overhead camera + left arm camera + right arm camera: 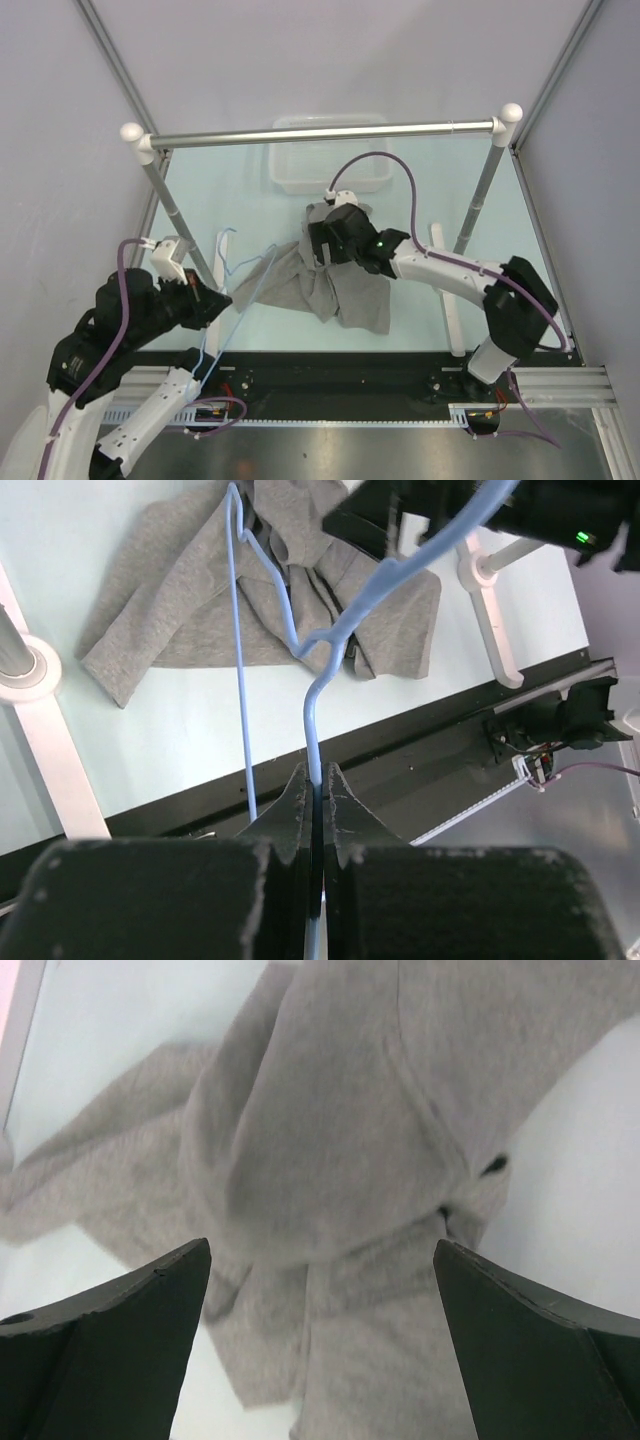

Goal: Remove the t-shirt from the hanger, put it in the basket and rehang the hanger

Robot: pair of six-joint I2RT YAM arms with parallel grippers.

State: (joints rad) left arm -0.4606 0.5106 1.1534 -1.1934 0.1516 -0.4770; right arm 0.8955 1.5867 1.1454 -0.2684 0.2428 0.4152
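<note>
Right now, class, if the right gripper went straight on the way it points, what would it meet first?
The right gripper, jaws open, points at the crumpled grey fabric t-shirt; nothing shows between them, though depth is unclear.

Pale grey walls (60,120) enclose a mint-green desk (425,195) spanned by a silver rail (320,133) on two posts (483,195), a clear bin (300,178) behind.

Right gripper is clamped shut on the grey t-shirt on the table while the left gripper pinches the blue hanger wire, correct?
Not quite. The right gripper is open, its fingers spread wide above the t-shirt, gripping nothing; the right wrist view shows it. The rest stands: the t-shirt lies on the table and the left gripper pinches the blue hanger wire.
</note>
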